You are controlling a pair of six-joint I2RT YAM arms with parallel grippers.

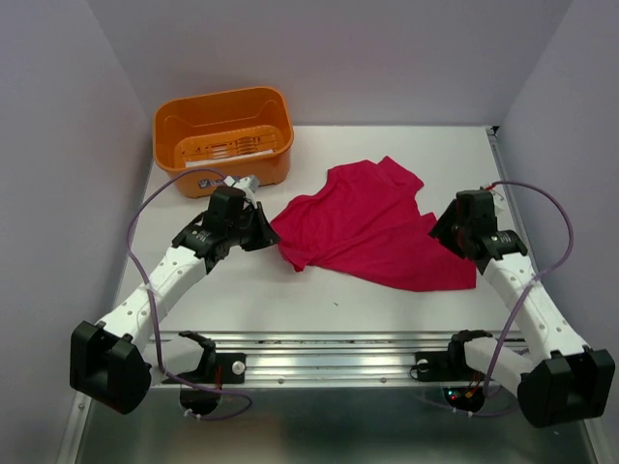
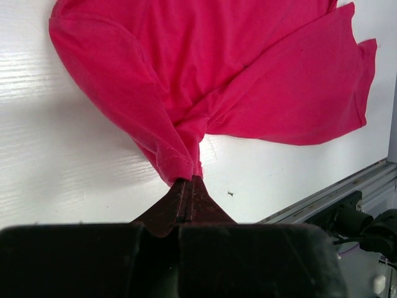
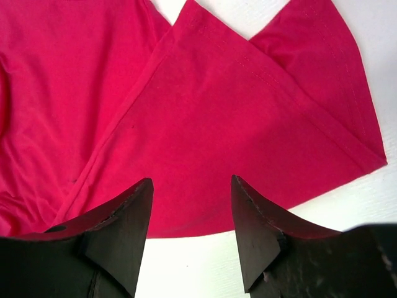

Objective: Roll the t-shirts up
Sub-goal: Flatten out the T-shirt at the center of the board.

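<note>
A crimson-pink t-shirt [image 1: 372, 227] lies crumpled and spread on the white table, in the middle right. My left gripper [image 1: 265, 230] is shut on the shirt's left edge; in the left wrist view the fabric [image 2: 205, 81] bunches into the closed fingertips [image 2: 189, 181]. My right gripper [image 1: 440, 232] is open at the shirt's right edge. In the right wrist view its two fingers [image 3: 133, 205] stand apart above the shirt's hem [image 3: 205, 149], holding nothing.
An orange basket [image 1: 223, 135] stands at the back left of the table, behind my left gripper. A metal rail [image 1: 338, 353] runs along the near table edge. Grey walls close in both sides.
</note>
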